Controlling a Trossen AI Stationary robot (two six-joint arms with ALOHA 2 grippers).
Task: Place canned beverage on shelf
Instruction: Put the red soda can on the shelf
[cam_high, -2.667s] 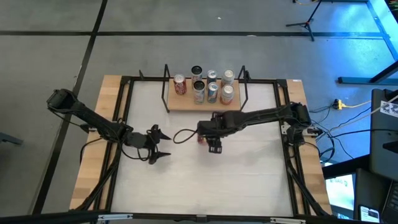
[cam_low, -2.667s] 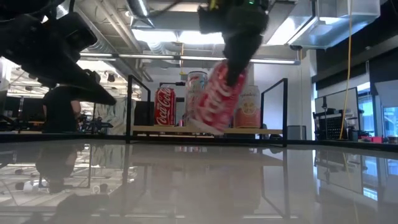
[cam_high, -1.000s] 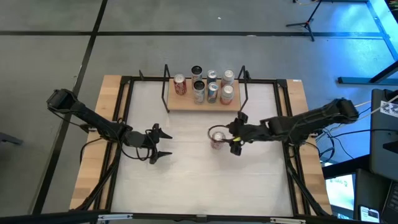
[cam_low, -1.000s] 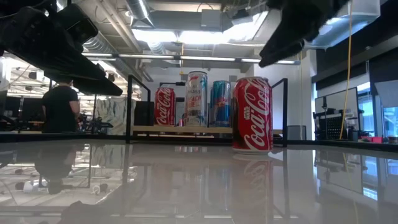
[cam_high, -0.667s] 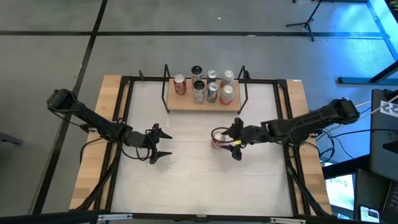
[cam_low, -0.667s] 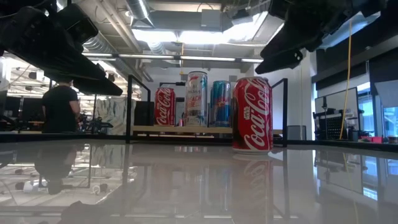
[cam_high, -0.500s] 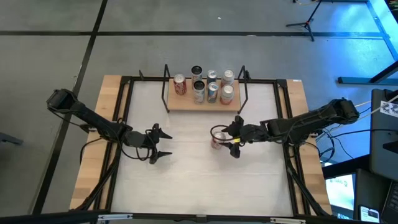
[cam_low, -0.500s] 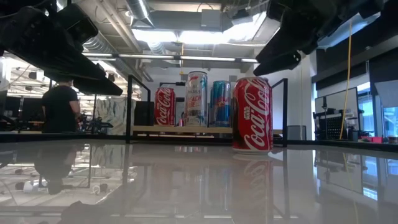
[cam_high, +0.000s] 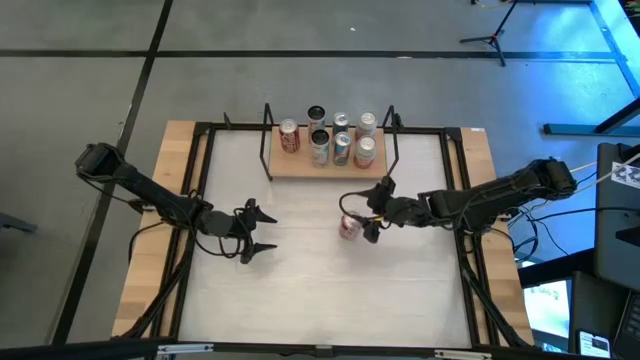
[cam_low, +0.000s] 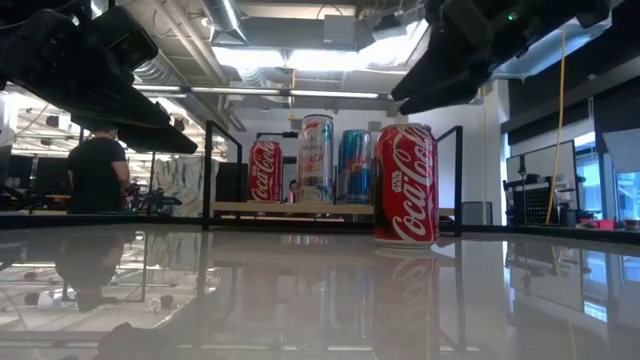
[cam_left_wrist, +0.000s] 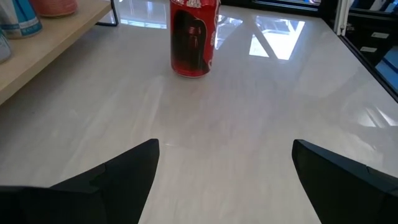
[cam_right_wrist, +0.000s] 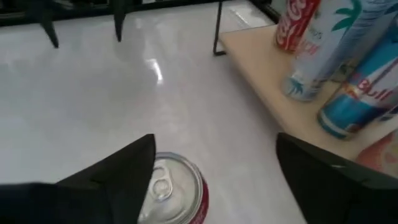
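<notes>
The right gripper (cam_high: 372, 214) hangs open above a red can (cam_high: 349, 228), not touching it. The can stands upright on the bench (cam_high: 300, 290), just before the shelf (cam_high: 300, 163). The left gripper (cam_high: 262, 232) waits open, well apart.

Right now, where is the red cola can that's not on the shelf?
The red cola can stands upright on the white tabletop, just in front of the shelf toward its right end, with the open right gripper above and beside it.
</notes>
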